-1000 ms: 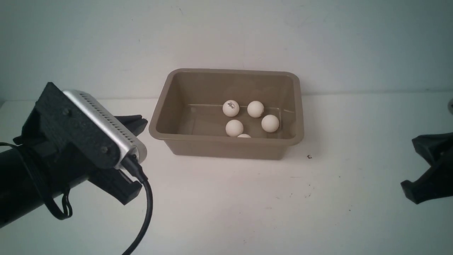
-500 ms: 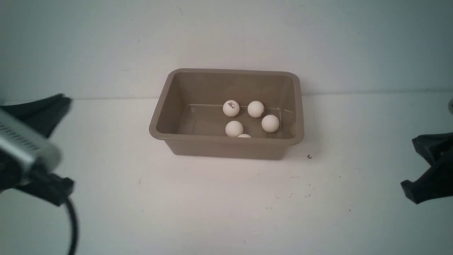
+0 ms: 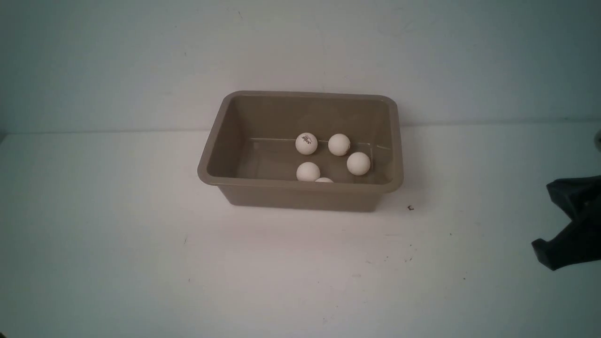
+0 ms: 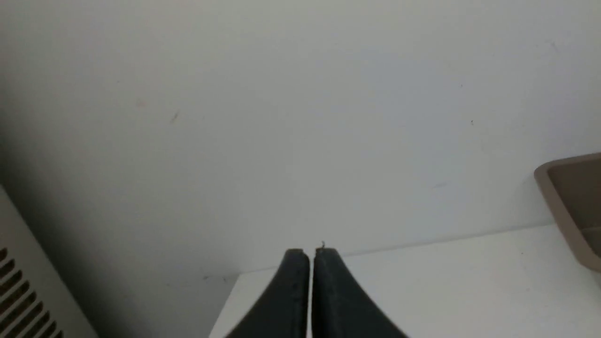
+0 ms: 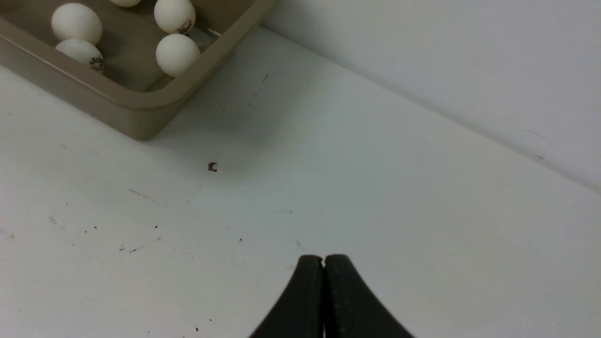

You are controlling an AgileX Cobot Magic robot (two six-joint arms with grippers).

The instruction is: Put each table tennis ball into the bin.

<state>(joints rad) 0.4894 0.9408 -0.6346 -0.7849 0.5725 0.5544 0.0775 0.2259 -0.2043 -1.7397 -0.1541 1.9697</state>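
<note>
Both tools, left tool (image 4: 310,256) and right tool (image 5: 324,262), closed and empty, sit well apart from the bin (image 3: 300,187) holding balls (image 3: 358,163).

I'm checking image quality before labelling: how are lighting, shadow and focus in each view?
Front view: dim and soft, corners darker, bin casting a faint shadow on the table. Left wrist view: hazy, left gripper soft-edged, a dark shadow along one side. Right wrist view: sharpest, table specks crisp, right gripper slightly blurred.
</note>
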